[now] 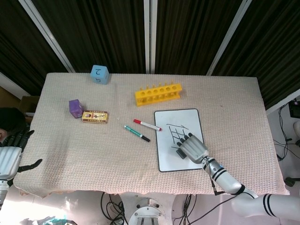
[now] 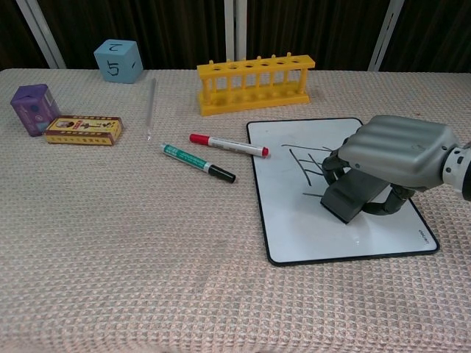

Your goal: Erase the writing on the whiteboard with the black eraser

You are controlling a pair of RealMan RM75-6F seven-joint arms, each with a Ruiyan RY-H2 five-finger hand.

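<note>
The whiteboard (image 2: 309,228) (image 1: 166,159) lies right of the table's middle, with black writing (image 2: 305,163) (image 1: 174,132) on its upper half. My right hand (image 2: 394,151) (image 1: 192,147) grips the black eraser (image 2: 353,197) (image 1: 179,152) and holds it down on the board's middle, over the lower strokes. Part of the writing is hidden under hand and eraser. My left hand (image 1: 10,154) hangs off the table's left edge, fingers apart and holding nothing; the chest view does not show it.
A red marker (image 2: 228,145) and a green marker (image 2: 197,162) lie just left of the board. A yellow tube rack (image 2: 255,82) stands behind it. Far left are a purple block (image 2: 33,108), a yellow box (image 2: 82,130) and a blue cube (image 2: 118,60).
</note>
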